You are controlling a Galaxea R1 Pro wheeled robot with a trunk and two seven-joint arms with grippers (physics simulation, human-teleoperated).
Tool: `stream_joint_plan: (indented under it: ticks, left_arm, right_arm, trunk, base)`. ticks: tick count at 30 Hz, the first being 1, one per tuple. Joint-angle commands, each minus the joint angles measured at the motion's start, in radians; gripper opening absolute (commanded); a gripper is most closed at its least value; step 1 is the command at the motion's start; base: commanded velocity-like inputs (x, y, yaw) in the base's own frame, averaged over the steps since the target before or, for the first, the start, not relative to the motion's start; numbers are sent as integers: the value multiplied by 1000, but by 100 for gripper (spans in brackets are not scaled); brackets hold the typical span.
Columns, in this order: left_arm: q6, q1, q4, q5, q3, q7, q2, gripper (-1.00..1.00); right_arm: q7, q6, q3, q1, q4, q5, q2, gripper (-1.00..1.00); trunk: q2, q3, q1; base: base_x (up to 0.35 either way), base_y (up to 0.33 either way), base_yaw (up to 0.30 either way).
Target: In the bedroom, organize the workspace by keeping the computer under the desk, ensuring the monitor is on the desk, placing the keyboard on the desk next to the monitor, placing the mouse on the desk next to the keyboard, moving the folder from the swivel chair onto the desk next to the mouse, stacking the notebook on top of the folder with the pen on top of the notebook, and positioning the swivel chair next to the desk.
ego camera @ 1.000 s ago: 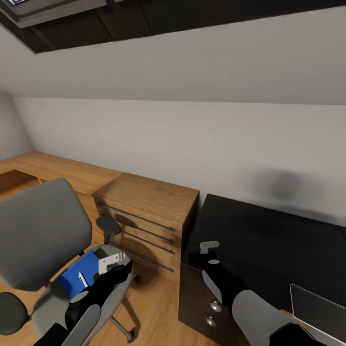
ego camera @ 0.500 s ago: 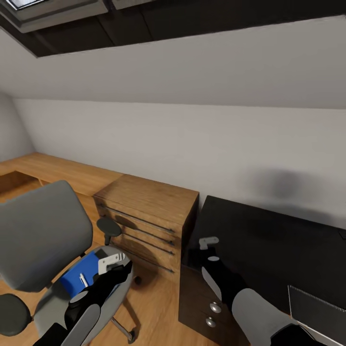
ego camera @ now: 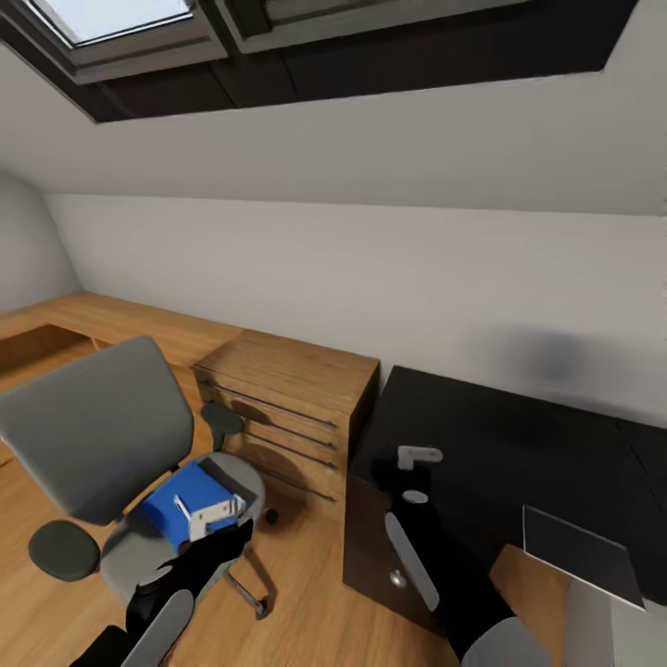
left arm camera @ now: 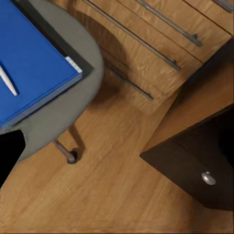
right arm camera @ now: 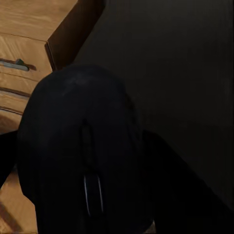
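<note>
Mouse (right arm camera: 80, 156) gripped in right hand (ego camera: 412, 463), above desk (ego camera: 519, 445) corner

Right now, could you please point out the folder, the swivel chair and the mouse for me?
folder (ego camera: 176, 505): head view, on its blue cover.
swivel chair (ego camera: 97, 435): head view, on the grey backrest.
mouse (right arm camera: 80, 156): right wrist view, on its dark rounded top, close to the camera.

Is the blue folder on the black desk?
No, the blue folder lies on the grey swivel chair's seat, apart from the desk.
</note>
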Motion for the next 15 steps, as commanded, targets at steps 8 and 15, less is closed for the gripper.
stream_joint_plan:
  ticks: [8,15]
  left_arm:
    - [6,-1,209,1,-100,5,-1,100]
    - [-158,0,581,-3,-295,-11,-34,100]
  right_arm:
    - [-38,58,6,134,-250,-31,-8,-100]
    - [-34,54,7,141,-272,-34,-7,-100]
  trunk:
    - [55,24,-31]
    - [104,46,-58]
  base:
    - [-304,0,0]
    - [-43,0,0]
